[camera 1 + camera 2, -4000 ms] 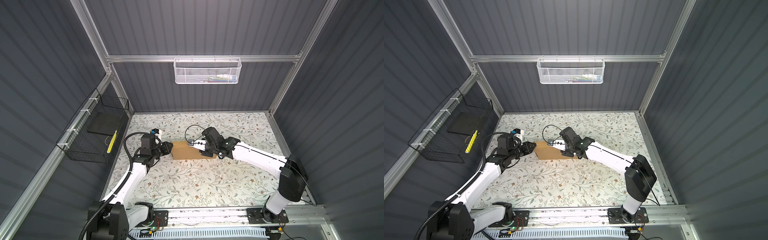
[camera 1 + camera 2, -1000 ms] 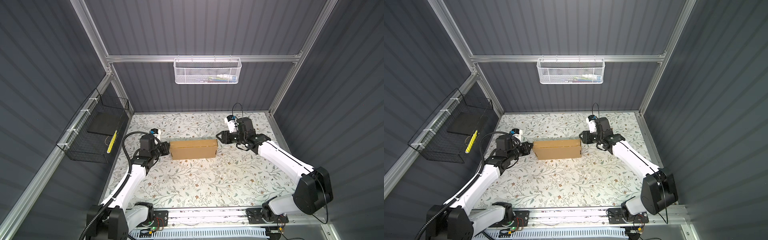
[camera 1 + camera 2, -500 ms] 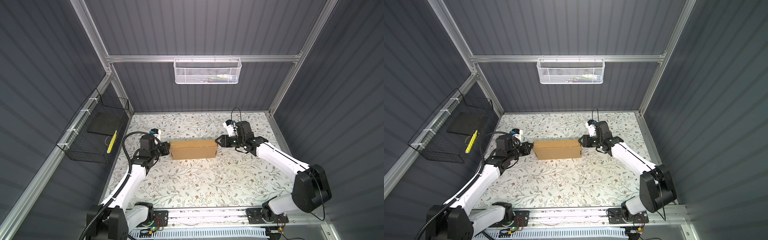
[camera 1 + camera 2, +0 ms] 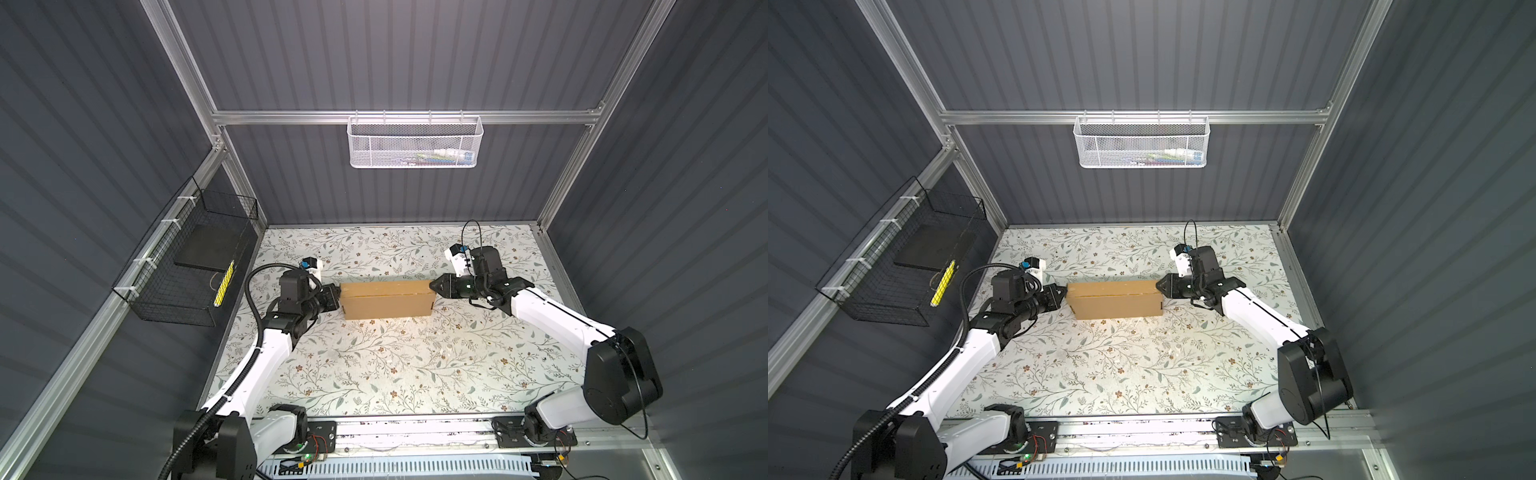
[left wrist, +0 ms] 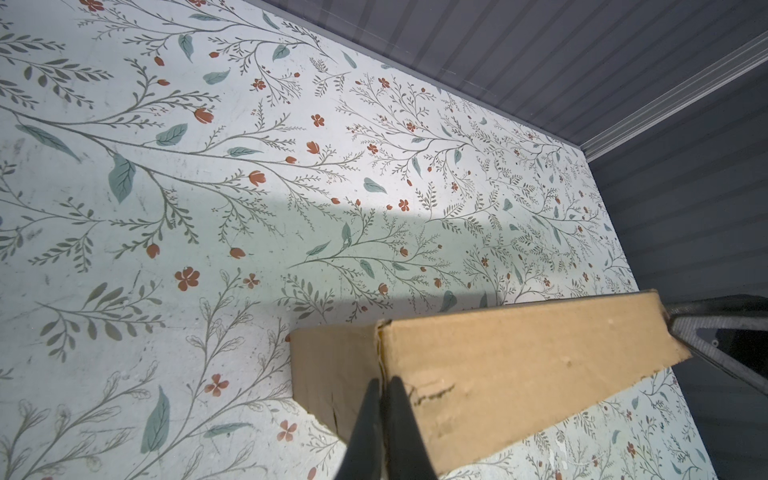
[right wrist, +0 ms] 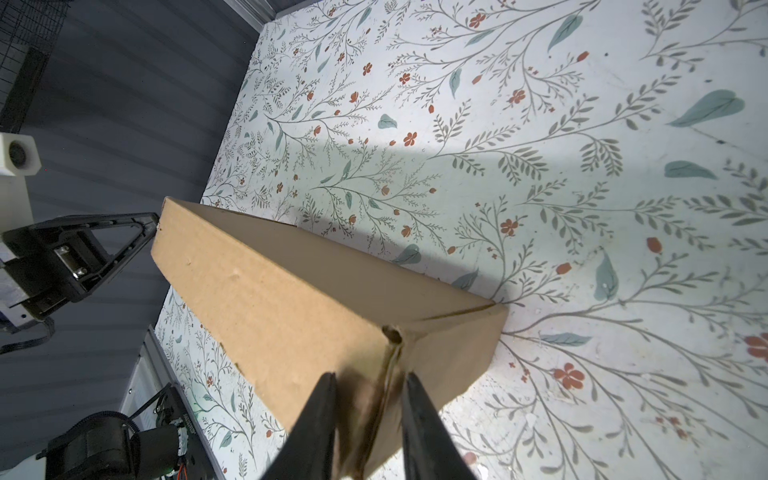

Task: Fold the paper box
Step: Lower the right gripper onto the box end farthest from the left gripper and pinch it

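The paper box lies closed on the floral table, a long brown cardboard block. My left gripper is shut, and its tips press against the box's left end near a corner seam. My right gripper is at the box's right end. In the right wrist view its jaws stand apart, with the end corner of the box between them. In the left wrist view the box runs away towards the right gripper's finger.
A black wire basket with a black slab hangs on the left wall. A white mesh basket hangs on the back wall. The arms' base rail runs along the front edge. Grey walls enclose the table.
My right gripper has moved right from over the box to the box's right end, and its jaws have narrowed. The left gripper and the box have not moved.
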